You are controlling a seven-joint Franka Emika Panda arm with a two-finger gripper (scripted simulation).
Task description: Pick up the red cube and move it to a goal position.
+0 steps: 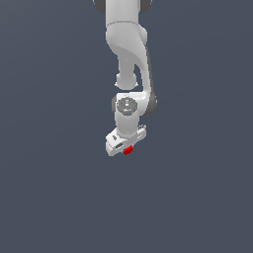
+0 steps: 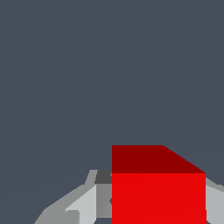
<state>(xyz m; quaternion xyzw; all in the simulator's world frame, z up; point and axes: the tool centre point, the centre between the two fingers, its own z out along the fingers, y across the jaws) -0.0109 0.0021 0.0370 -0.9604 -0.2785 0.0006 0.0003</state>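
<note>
The red cube [image 1: 128, 149] is a tiny bright red block that peeks out under the white gripper [image 1: 126, 147] in the exterior view. The arm hangs down from the top of that view and the hand is seen from above, so the fingers are mostly hidden. In the wrist view the red cube [image 2: 157, 192] fills the space between the two grey fingers [image 2: 85, 203], which press against its sides. The gripper is shut on the cube.
A plain dark grey surface [image 1: 59, 188] fills both views. No other objects or edges show.
</note>
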